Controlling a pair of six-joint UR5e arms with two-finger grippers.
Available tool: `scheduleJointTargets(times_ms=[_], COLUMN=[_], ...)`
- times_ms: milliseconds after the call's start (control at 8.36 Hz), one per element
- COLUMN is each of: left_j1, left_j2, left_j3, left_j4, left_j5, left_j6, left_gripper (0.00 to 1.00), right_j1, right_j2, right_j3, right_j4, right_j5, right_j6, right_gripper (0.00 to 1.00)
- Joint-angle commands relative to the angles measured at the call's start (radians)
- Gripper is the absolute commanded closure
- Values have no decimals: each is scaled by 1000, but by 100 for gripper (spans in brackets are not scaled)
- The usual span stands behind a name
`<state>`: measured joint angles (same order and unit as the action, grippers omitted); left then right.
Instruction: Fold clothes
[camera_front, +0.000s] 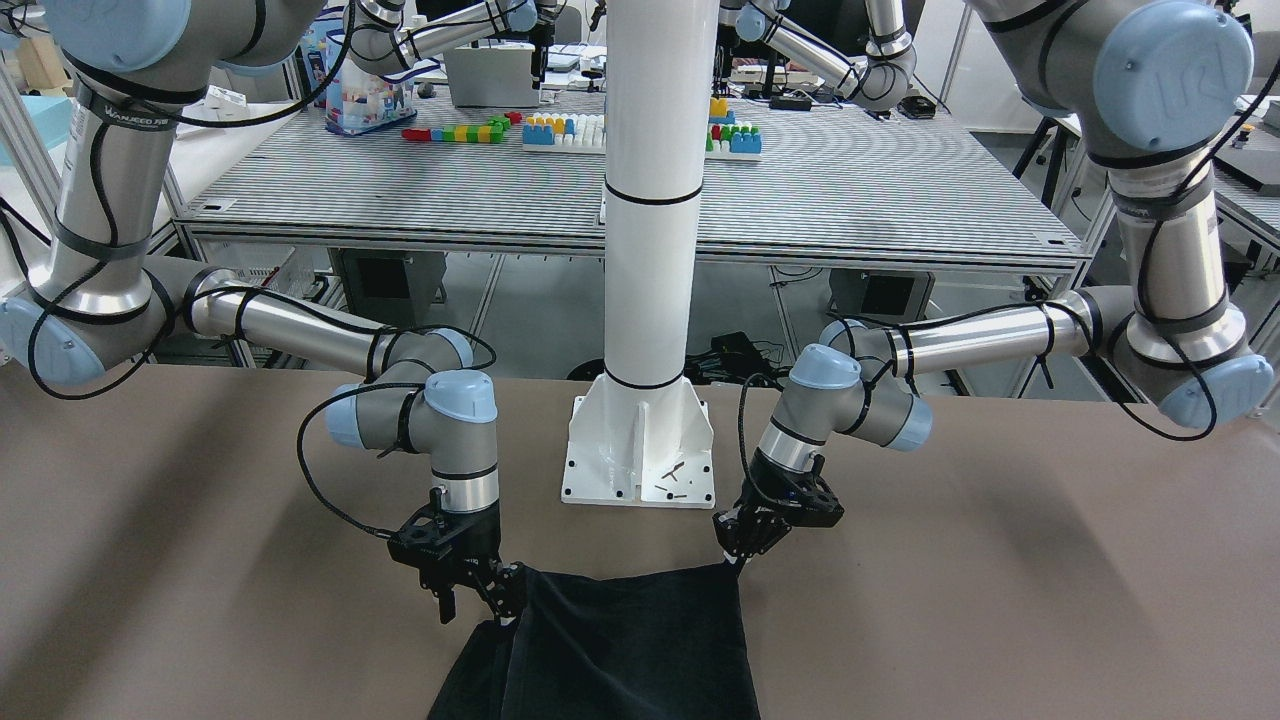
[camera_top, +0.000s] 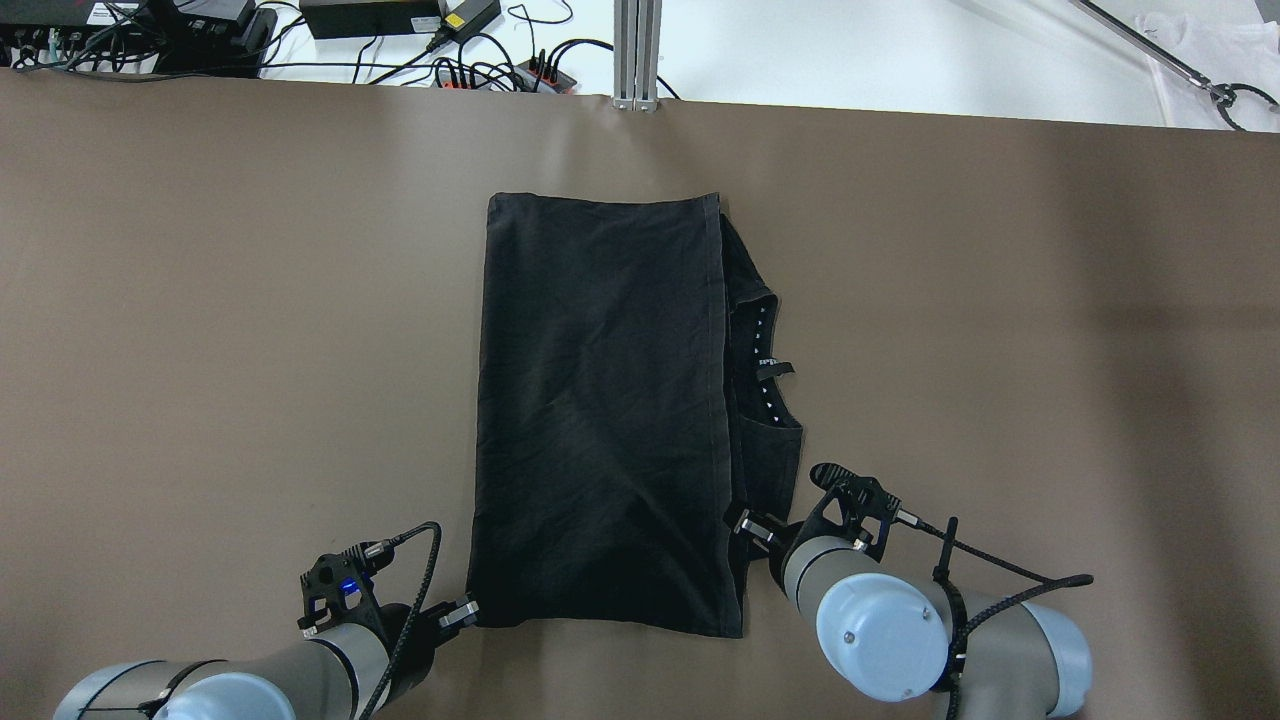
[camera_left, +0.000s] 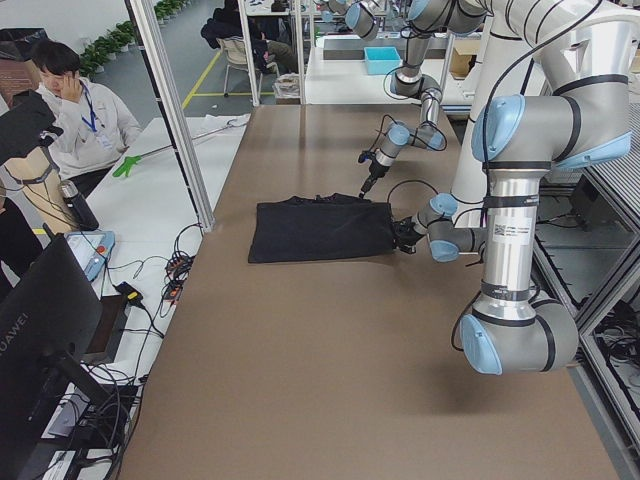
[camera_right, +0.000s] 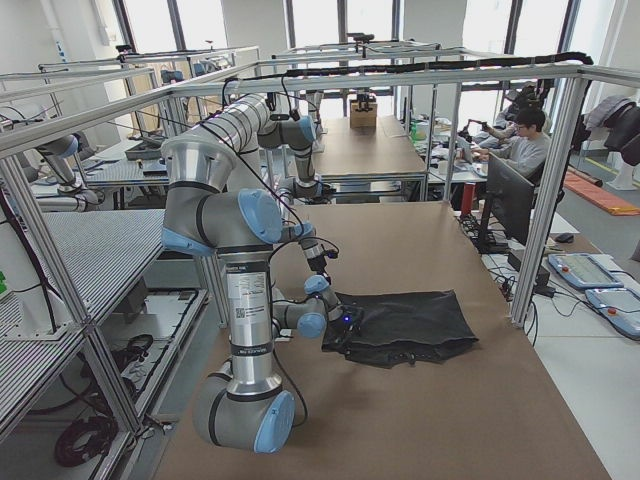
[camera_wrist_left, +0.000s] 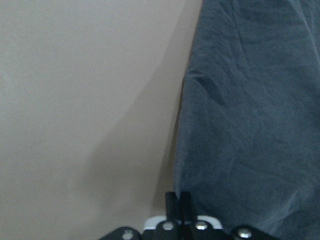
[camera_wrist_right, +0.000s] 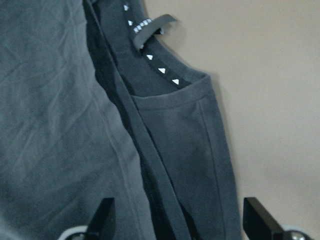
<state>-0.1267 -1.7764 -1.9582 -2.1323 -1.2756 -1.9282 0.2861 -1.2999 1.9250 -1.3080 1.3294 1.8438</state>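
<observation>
The clothes (camera_top: 600, 400) are one black garment lying flat on the brown table (camera_top: 200, 350). It is folded into a tall rectangle, and its collar and label (camera_top: 765, 370) stick out along the right side. My left gripper (camera_top: 465, 611) is shut, its tips pinched on the cloth's near left corner. The left wrist view shows the closed fingers (camera_wrist_left: 172, 200) right at the fabric edge (camera_wrist_left: 250, 125). My right gripper (camera_top: 752, 526) is open just above the near right edge. In the right wrist view its fingers (camera_wrist_right: 102, 220) stand wide apart over the collar side (camera_wrist_right: 165, 150).
The white pillar's base (camera_front: 640, 450) is bolted to the table just behind the cloth's near edge. Cables and power bricks (camera_top: 450, 60) lie beyond the far edge. A seated person (camera_left: 75, 110) and a monitor (camera_left: 40, 330) are off the table's far side.
</observation>
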Motion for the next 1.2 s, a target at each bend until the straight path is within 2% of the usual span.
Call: scheduleJointTargets(times_ms=[0,718,1077], left_j1=[1,4,5], left_j2=[0,-3,-12], left_j3=[-1,1,19], left_j4=[0,2,2], left_j5=[1,1,1], left_j6=[0,2,0], left_gripper=[100,100,100], right_j1=[-51,-59,-58], right_j2=[22,59,68], right_j3=[-52,-52,-18], right_j4=[6,9,9], right_j5=[-56,-56,-56], right_j6=[60,123,117], right_gripper=[10,12,11])
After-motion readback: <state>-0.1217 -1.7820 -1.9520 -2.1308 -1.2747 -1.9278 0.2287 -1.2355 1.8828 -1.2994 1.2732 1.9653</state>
